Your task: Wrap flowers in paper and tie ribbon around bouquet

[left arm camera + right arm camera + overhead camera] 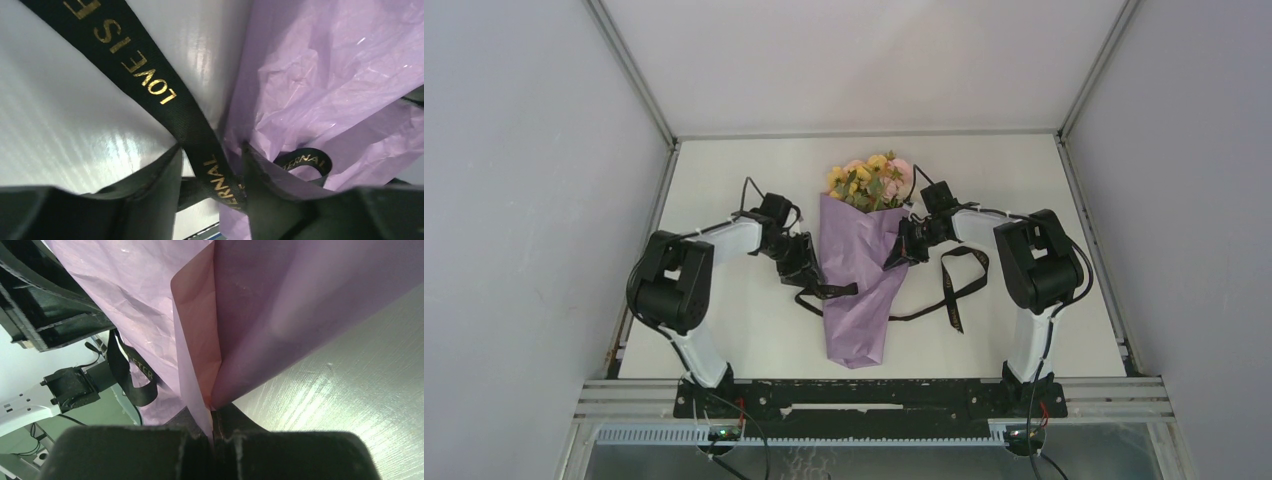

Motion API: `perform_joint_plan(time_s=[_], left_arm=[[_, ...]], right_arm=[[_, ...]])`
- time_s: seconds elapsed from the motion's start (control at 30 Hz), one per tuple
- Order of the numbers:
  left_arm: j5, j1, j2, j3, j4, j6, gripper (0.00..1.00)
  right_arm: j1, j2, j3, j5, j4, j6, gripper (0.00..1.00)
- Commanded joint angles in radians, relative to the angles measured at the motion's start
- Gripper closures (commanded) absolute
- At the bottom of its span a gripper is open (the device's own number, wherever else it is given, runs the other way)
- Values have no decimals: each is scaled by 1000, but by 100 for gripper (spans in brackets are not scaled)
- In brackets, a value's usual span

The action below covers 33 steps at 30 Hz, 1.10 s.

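The bouquet lies in the middle of the table, its flowers (871, 180) pointing to the far side and their stems hidden inside the lilac paper (856, 270) cone. The black ribbon (954, 285) with gold lettering loops on the table right of the cone and crosses to its left edge. My left gripper (809, 275) is at the cone's left side. Its jaws stand apart, and the ribbon (145, 70) runs through the gap (210, 172) beside the paper (325, 75). My right gripper (212, 415) is shut on the paper's (280, 300) edge at the cone's right side (896, 255).
The white table (724, 180) is closed in by grey walls on the left, right and back. Both arm bases sit on the black rail (864, 395) at the near edge. The left arm (70, 385) shows beyond the paper in the right wrist view.
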Motion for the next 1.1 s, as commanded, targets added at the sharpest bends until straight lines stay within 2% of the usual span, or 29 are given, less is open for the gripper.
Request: perform_joint_plan(time_s=[0.0, 0.1, 0.2, 0.6, 0.77, 0.9, 1.0, 1.07], left_arm=[[33, -29, 53, -1, 24, -9, 54], [40, -29, 57, 7, 17, 2, 73], [45, -17, 47, 16, 12, 12, 99], [-27, 191, -120, 80, 46, 121, 100], [58, 227, -218, 181, 36, 228, 100], [188, 191, -323, 259, 20, 341, 100], [171, 74, -348, 291, -38, 482, 100], [165, -20, -334, 266, -29, 524, 100]], right_arm=[[-8, -4, -5, 14, 10, -15, 100], [-9, -6, -5, 14, 8, -18, 100], [-12, -7, -6, 10, 4, -20, 100], [-16, -14, -24, 5, 7, -32, 100], [-7, -11, -24, 0, 6, -38, 100], [-1, -6, -23, -8, 13, -37, 100], [4, 2, -23, -9, 22, -29, 100], [7, 3, -23, 1, 25, -25, 100]])
